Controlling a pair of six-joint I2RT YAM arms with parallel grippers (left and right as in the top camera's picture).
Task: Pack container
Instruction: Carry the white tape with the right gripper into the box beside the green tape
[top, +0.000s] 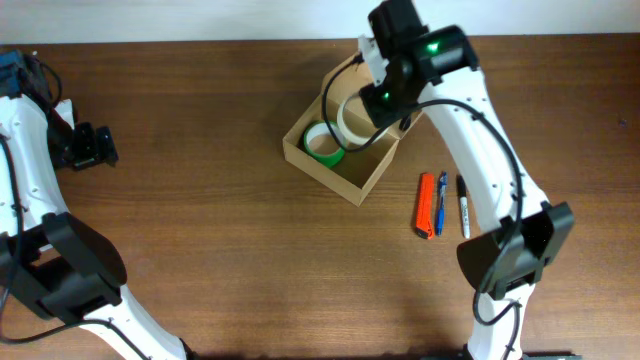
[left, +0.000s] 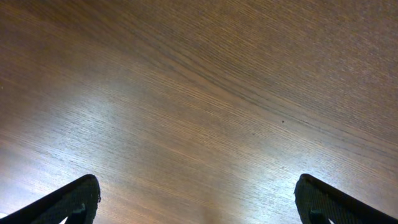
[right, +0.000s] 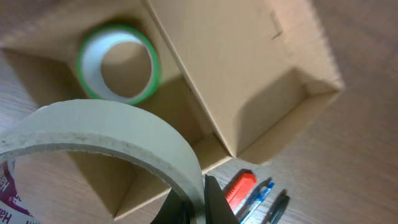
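Overhead, the container (top: 350, 172) sits open on the far half of the table (top: 220, 230), a bit right of the middle and turned at an angle to the table's edges. It is a plain tan cardboard box. A green tape roll (top: 323, 145) lies flat on the floor of the box, toward its left side.

Just above the box's far right part hangs a cream tape roll (top: 352, 120). From the right wrist camera you can see the right gripper (right: 198, 205) clamped tight on it, one finger inside the ring and one outside, pinching the wall of the roll. That roll has a white inner core with some red print on it. I can't tell whether it touches the box or hangs clear of it.

On the bare wood just right of the box lie three things side by side, running near to far: an orange cutter (top: 426, 205) closest to the box, a blue pen (top: 441, 203) right against it, and a black marker (top: 463, 207) a little farther right.

Well away at the table's left edge is the left gripper (top: 92, 147). Its wrist camera shows the two fingertips (left: 74, 199) spread wide apart with nothing but wood grain between them.
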